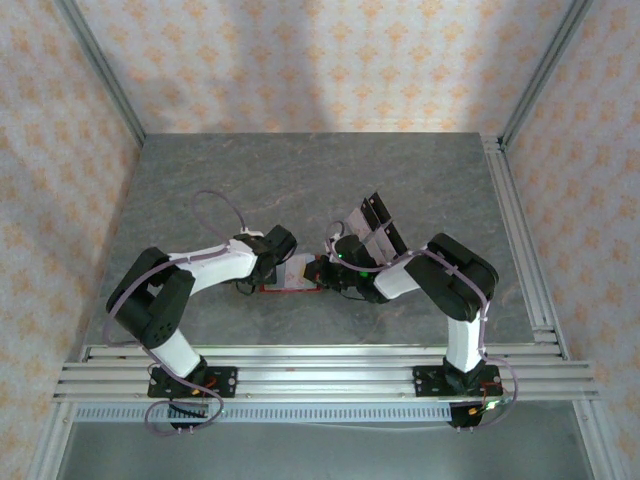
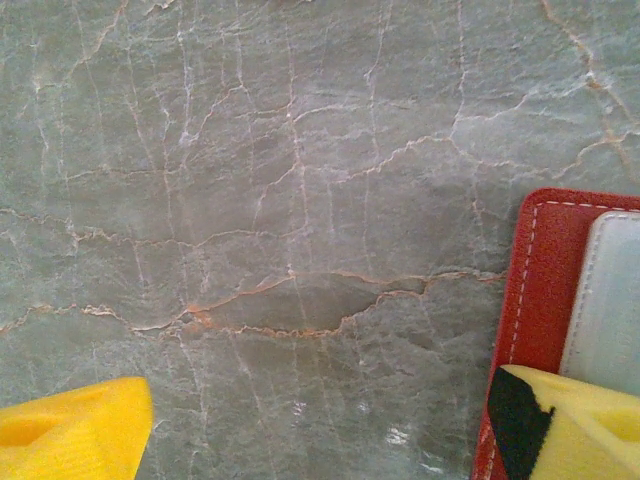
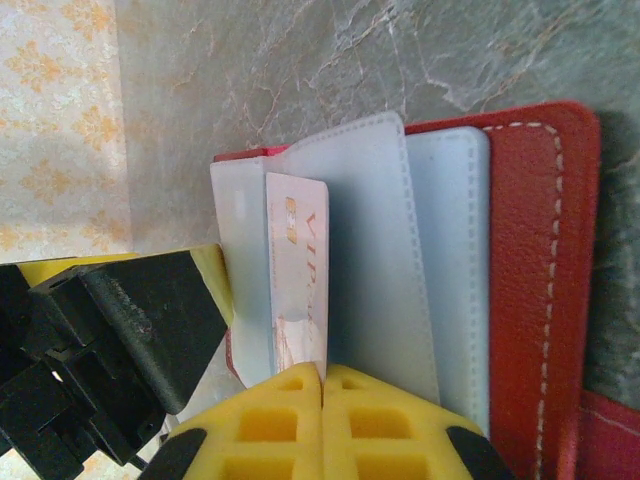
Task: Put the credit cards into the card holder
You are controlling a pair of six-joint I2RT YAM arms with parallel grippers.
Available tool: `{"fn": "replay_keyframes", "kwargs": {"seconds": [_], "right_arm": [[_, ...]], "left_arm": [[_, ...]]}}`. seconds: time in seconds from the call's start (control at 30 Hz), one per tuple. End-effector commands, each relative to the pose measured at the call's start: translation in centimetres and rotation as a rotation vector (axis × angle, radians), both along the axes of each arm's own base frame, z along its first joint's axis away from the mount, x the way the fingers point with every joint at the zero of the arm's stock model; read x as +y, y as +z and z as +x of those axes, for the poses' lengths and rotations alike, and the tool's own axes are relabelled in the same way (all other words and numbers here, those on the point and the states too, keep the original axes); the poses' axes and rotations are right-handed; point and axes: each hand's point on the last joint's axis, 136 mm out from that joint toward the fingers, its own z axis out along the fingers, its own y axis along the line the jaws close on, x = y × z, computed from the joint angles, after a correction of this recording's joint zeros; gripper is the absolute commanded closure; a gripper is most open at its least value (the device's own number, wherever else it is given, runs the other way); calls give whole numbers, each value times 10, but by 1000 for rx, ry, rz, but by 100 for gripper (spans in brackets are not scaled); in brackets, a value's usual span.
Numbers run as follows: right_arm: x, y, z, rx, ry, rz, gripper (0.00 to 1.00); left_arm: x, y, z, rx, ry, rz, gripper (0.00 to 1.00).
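The red card holder [image 3: 520, 280] lies open on the grey table, its pale grey sleeves fanned up. My right gripper [image 3: 322, 375] is shut on the lower edge of a pale credit card [image 3: 298, 270] printed "VIP", which stands between two sleeves. My left gripper [image 2: 320, 420] is open, low over the table at the card holder's [image 2: 535, 290] left edge, and its right finger [image 2: 560, 420] rests over that edge. From above, both grippers [image 1: 292, 268] [image 1: 325, 270] meet over the card holder [image 1: 288, 287]. More credit cards [image 1: 372, 225] with black bands lie just behind the right gripper.
The marble-patterned table [image 1: 300, 180] stretches bare behind and to both sides of the arms. Aluminium rails [image 1: 320, 365] run along the near edge and the right side. Patterned walls close in the back and sides.
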Motion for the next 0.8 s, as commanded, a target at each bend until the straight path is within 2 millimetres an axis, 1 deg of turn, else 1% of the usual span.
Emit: {"fn": "replay_keyframes", "kwargs": {"seconds": [0.0, 0.2, 0.37, 0.63, 0.77], "right_arm": [[-7, -18, -3, 33, 10, -62, 100], [1, -17, -8, 37, 42, -51, 100], [3, -20, -8, 44, 41, -54, 100], [7, -21, -1, 38, 26, -56, 100], [3, -22, 3, 30, 0, -72, 100]], "left_arm": [[12, -8, -11, 51, 15, 73, 11], [12, -9, -12, 53, 14, 73, 11], [12, -9, -12, 55, 13, 72, 11], [11, -10, -11, 54, 14, 69, 11], [11, -10, -12, 55, 15, 67, 11]]}}
